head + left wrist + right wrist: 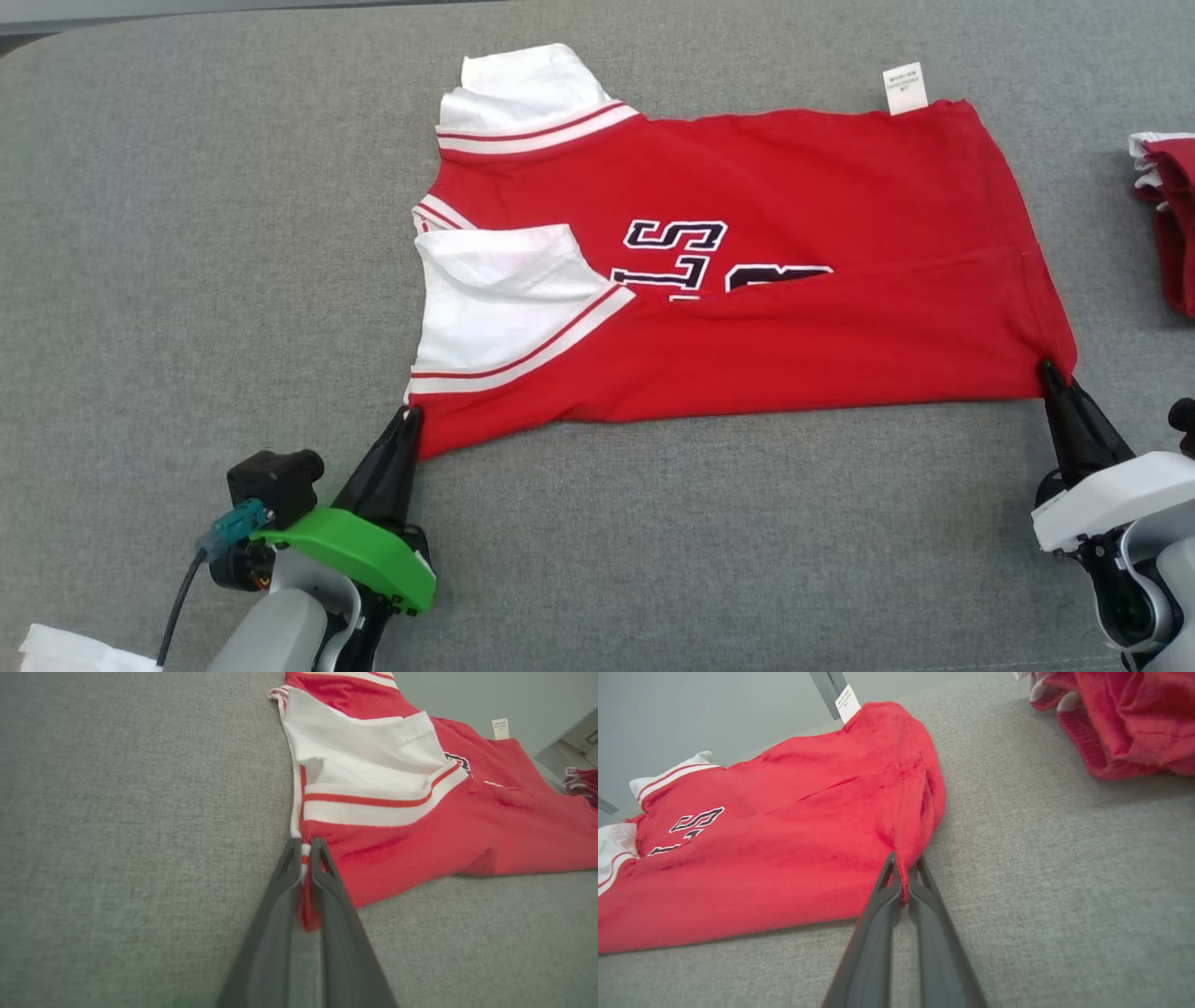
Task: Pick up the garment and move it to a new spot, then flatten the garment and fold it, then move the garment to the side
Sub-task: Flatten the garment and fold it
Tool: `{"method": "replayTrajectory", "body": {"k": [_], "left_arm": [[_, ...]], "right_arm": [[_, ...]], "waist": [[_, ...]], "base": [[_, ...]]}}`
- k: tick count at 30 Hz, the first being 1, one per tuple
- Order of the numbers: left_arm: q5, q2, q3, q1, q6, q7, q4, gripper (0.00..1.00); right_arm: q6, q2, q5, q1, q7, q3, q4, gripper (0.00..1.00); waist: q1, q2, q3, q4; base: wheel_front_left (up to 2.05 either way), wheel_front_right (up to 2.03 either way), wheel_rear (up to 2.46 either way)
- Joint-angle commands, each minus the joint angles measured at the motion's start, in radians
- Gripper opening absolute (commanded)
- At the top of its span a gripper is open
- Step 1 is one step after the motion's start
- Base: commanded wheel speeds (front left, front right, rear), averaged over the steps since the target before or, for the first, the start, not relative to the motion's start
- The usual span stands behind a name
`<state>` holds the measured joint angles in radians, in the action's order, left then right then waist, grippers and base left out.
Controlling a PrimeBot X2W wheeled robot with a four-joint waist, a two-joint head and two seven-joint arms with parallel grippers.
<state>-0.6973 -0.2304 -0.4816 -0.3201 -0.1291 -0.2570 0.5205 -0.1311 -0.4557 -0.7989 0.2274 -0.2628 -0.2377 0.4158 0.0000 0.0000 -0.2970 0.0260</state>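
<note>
Garment: we see the red knit shirt with white striped sleeves and dark lettering (747, 187) lying flat on the grey woven fabric surface (187, 233), sleeves toward the robot's left, hem toward its right; the near part laps over the lower half of the lettering
Left arm: we find the left gripper (304, 851) closed tight, pinching the near sleeve-side corner, red and white cloth between its fingers
Right arm: the right gripper (903, 868) is closed tight on the near hem corner
Tag: a small white label (904, 89) sticks out at the far hem corner
Right edge: a crumpled red-and-white garment pile (1172, 215) lies apart from the hem
</note>
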Motion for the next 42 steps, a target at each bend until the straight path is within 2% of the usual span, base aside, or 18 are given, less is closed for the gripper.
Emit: {"method": "replayTrajectory", "body": {"k": [1, 7, 13, 18, 25, 26, 27, 28, 29, 31, 34, 38, 42], "left_arm": [[-0.011, -0.014, 0.001, 0.016, -0.002, -0.005, -0.013, 0.00], [-0.036, -0.063, -0.007, 0.089, -0.002, -0.006, -0.100, 0.00], [-0.068, -0.104, -0.029, 0.159, -0.001, 0.043, -0.166, 0.00], [-0.089, -0.111, -0.048, 0.212, 0.005, 0.072, -0.208, 0.00], [-0.108, -0.105, -0.053, 0.253, 0.040, 0.113, -0.246, 0.00], [-0.114, -0.101, -0.048, 0.253, 0.049, 0.115, -0.247, 0.07], [-0.115, -0.099, -0.045, 0.253, 0.056, 0.116, -0.249, 0.33], [-0.112, -0.100, -0.044, 0.249, 0.065, 0.120, -0.247, 0.75], [-0.112, -0.101, -0.036, 0.245, 0.080, 0.118, -0.242, 1.00], [-0.111, -0.103, -0.023, 0.236, 0.106, 0.116, -0.236, 1.00], [-0.118, -0.112, -0.002, 0.209, 0.119, 0.114, -0.252, 1.00], [-0.139, -0.139, 0.036, 0.136, 0.116, 0.139, -0.300, 1.00], [-0.161, -0.170, 0.072, -0.010, 0.102, 0.213, -0.330, 1.00]], "right_arm": [[0.001, -0.011, -0.005, -0.017, -0.003, 0.006, -0.006, 0.00], [0.001, -0.041, -0.004, -0.074, -0.003, 0.012, -0.056, 0.00], [0.001, -0.079, -0.001, -0.145, -0.003, 0.019, -0.082, 0.00], [0.001, -0.095, 0.014, -0.210, -0.003, 0.021, -0.094, 0.00], [0.001, -0.090, 0.018, -0.259, -0.003, 0.036, -0.107, 0.00], [0.001, -0.086, 0.025, -0.255, -0.003, 0.040, -0.107, 0.26], [0.001, -0.081, 0.036, -0.248, -0.003, 0.049, -0.106, 0.50], [0.001, -0.077, 0.049, -0.237, -0.003, 0.061, -0.103, 1.00], [0.001, -0.069, 0.059, -0.228, -0.003, 0.071, -0.105, 1.00], [0.001, -0.046, 0.069, -0.219, -0.003, 0.097, -0.121, 1.00], [0.001, -0.035, 0.087, -0.213, -0.003, 0.129, -0.159, 1.00], [0.001, -0.021, 0.096, -0.198, -0.003, 0.155, -0.209, 1.00], [0.001, -0.024, 0.105, -0.159, -0.003, 0.134, -0.227, 1.00]], "waist": [[0.0000, 0.0000, 0.006, -0.001], [0.0000, 0.0000, 0.011, 0.002], [0.0000, 0.0000, 0.009, 0.007], [0.0000, 0.0000, 0.009, 0.007], [0.0000, 0.0000, 0.005, -0.004], [0.0000, 0.0000, 0.004, -0.006], [0.0000, 0.0000, 0.004, -0.009], [0.0000, 0.0000, 0.005, -0.012], [0.0000, 0.0000, 0.007, -0.014], [0.0000, 0.0000, 0.013, -0.018], [0.0000, 0.0000, 0.020, -0.024], [0.0000, 0.0000, 0.017, -0.032], [0.0000, 0.0000, -0.010, -0.043]], "base": [[0.00, 0.00, 0.00], [0.00, 0.00, 0.00], [0.00, 0.00, 0.00], [0.00, 0.00, 0.00], [0.00, 0.00, 0.00], [0.00, 0.00, 0.00], [0.00, 0.00, 0.00], [0.00, 0.00, 0.00], [0.00, 0.00, 0.00], [0.00, 0.00, 0.00], [0.00, 0.00, 0.00], [0.00, 0.00, 0.00], [0.00, 0.00, 0.00]]}}
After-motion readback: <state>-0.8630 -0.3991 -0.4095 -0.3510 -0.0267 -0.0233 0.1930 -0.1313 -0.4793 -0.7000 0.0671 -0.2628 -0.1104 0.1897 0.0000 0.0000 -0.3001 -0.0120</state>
